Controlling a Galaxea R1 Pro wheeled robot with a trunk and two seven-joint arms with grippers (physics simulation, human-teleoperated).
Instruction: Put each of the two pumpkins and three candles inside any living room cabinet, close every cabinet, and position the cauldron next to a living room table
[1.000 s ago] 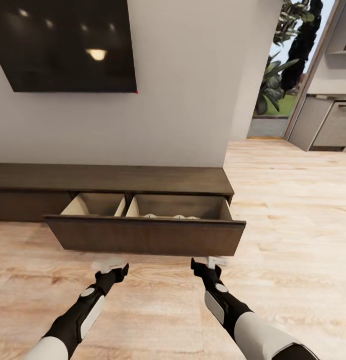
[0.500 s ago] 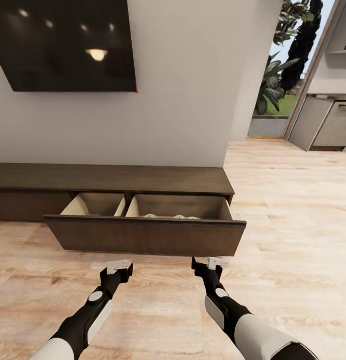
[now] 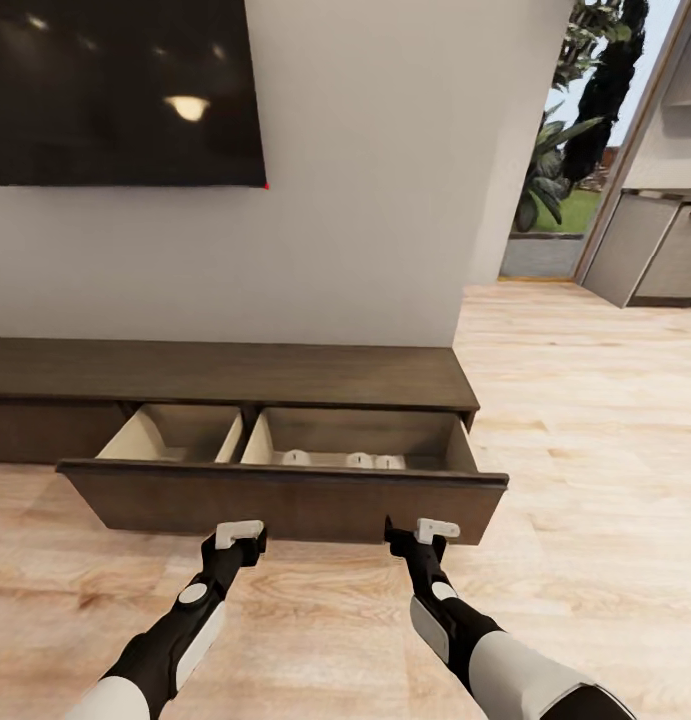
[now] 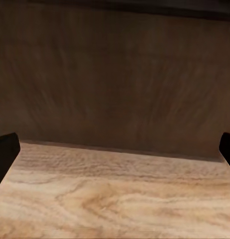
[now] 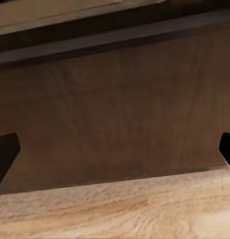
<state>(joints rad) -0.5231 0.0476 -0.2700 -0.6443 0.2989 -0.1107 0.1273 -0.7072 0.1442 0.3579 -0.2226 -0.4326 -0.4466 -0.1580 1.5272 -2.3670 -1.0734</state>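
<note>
candles (image 3: 357, 460), three pale tops, sit in the right compartment of the cabinet (image 3: 225, 372) drawer (image 3: 285, 502), which stands pulled out. left gripper (image 3: 240, 535) and right gripper (image 3: 425, 530) hang low near the drawer front, fingers (image 4: 5, 152) spread wide, holding nothing.

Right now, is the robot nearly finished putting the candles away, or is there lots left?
Partly done. Three pale candles sit in the right compartment of the open drawer of the cabinet. In hand: the left gripper and right gripper, both open and empty, are at the drawer front, probably to push it shut. Left: closing it. I see no pumpkins in the drawer; the cauldron isn't settled here.
</note>
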